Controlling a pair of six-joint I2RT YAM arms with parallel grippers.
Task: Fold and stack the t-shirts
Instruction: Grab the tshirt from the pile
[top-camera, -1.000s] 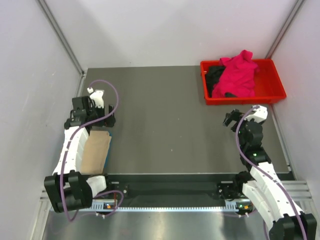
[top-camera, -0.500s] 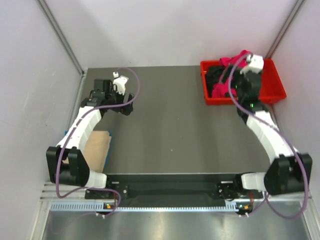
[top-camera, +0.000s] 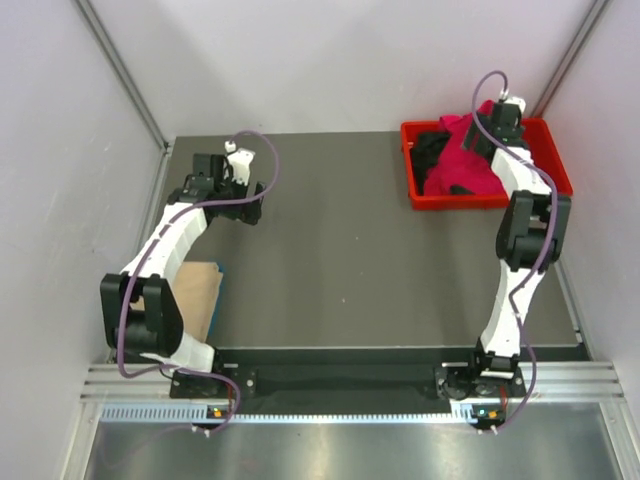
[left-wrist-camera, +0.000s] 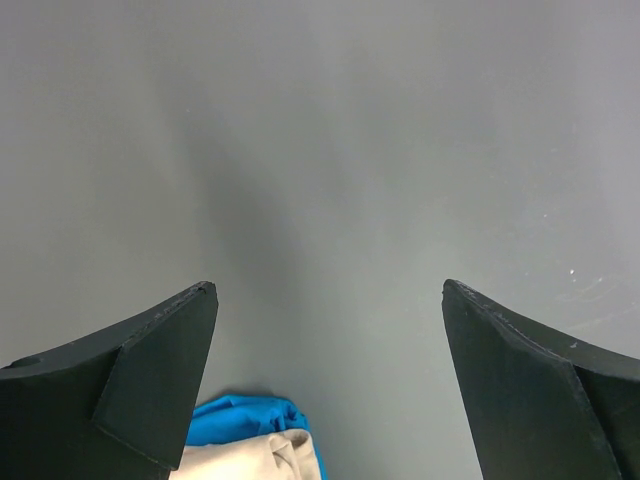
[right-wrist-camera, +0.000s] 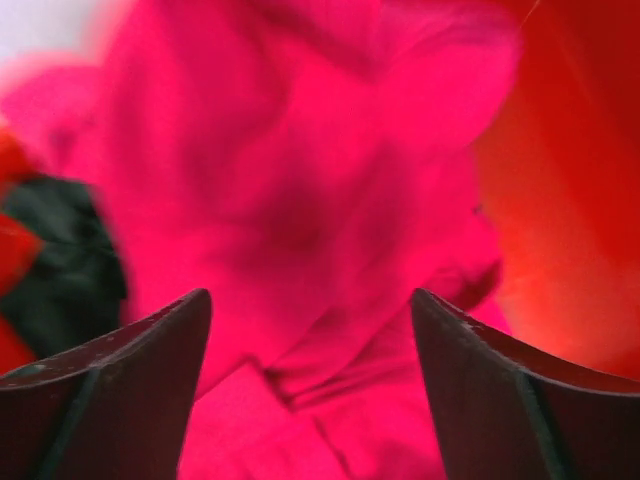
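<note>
Grey table (top-camera: 340, 250): pink t-shirt (top-camera: 465, 160) heaped with a black one (top-camera: 430, 150) in the red tray (top-camera: 460, 203), far right corner. Right gripper (right-wrist-camera: 310, 295) gapes just above it, left gripper (left-wrist-camera: 330, 285) gapes over bare table. Deep pinch probably drags the black one along

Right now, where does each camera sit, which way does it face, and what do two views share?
Top external: above and behind the robot, looking down on the table; left arm and right arm show.
Left wrist: on the left arm, facing bare table past the open left gripper; tan t-shirt and blue cloth at bottom edge.
Right wrist: on the right arm, facing, through the open right gripper, the pink t-shirt in the red tray.
Shared: top external and right wrist both show that t-shirt and tray.
</note>
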